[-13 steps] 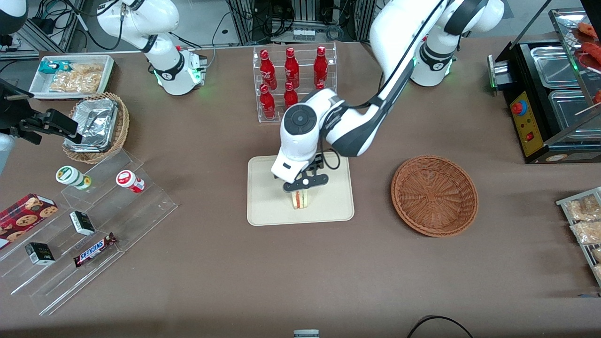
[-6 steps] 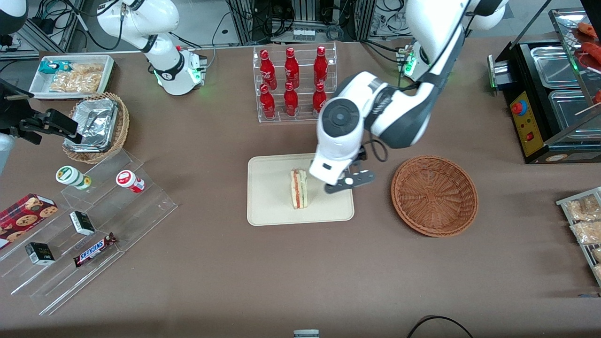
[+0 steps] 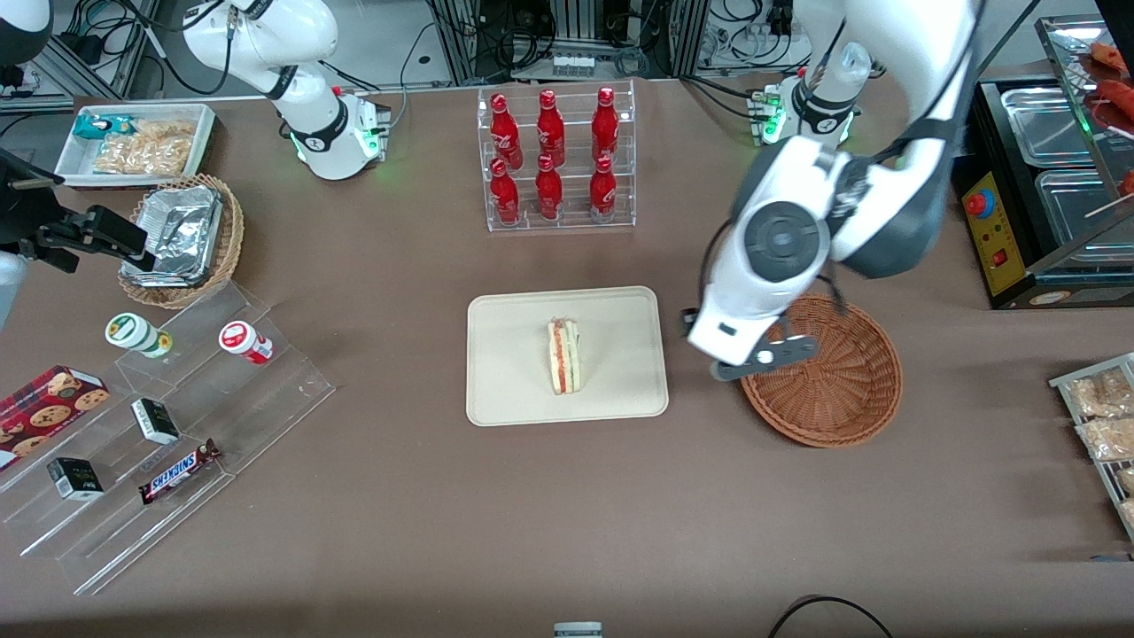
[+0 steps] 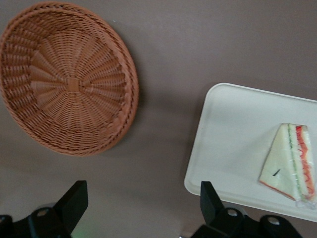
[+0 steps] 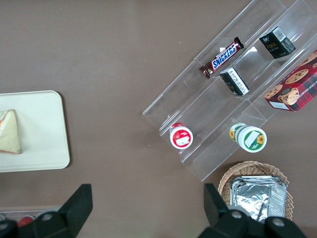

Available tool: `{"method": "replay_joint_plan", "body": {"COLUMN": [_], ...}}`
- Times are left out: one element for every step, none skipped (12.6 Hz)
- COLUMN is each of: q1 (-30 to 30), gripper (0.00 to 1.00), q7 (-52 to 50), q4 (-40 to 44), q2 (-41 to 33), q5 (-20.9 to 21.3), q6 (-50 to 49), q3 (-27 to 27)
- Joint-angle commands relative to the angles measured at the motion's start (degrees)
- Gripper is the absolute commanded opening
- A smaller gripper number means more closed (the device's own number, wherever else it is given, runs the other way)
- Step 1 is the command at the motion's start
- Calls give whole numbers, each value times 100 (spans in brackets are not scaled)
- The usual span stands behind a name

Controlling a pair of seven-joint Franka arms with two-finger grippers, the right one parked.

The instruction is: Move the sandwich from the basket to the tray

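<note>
The sandwich (image 3: 563,356) stands on its edge in the middle of the cream tray (image 3: 514,390), its red and green filling facing up. It also shows in the left wrist view (image 4: 290,162) on the tray (image 4: 233,129). The reddish-brown wicker basket (image 3: 837,390) is empty and sits beside the tray, toward the working arm's end; it shows in the left wrist view too (image 4: 67,79). My left gripper (image 3: 762,356) hangs above the table between the tray and the basket, over the basket's rim. It is open and holds nothing (image 4: 141,203).
A clear rack of red bottles (image 3: 554,159) stands farther from the camera than the tray. An acrylic step shelf with snacks (image 3: 168,425) and a tan basket with foil (image 3: 182,239) lie toward the parked arm's end. A black food warmer (image 3: 1036,195) stands at the working arm's end.
My gripper rose and moved sideways from the tray to the basket's rim. The sandwich stays standing on the tray.
</note>
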Motion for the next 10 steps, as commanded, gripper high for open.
{"method": "replay_joint_plan", "body": {"q1": [342, 492, 632, 721, 913, 1080, 1169, 1361, 1503, 1669], "gripper": [100, 100, 100, 100, 100, 100, 100, 100, 100, 100], "q7": [563, 818, 1055, 1275, 1460, 1706, 1934, 2206, 2557, 3048], "q4": [-758, -969, -1137, -1286, -1427, -1463, -1429, -1420, -1385, -1176], "q2": [-707, -917, -1085, -1269, -1463, -1595, -1692, -1832, -1921, -1948], "q5": [49, 41, 41, 41, 41, 41, 41, 32, 23, 23], "q6": [8, 8, 8, -18, -79, -237, -438, -597, -773, -1079], "q3": [-53, -53, -53, -53, -53, -62, -70, -71, -71, -62]}}
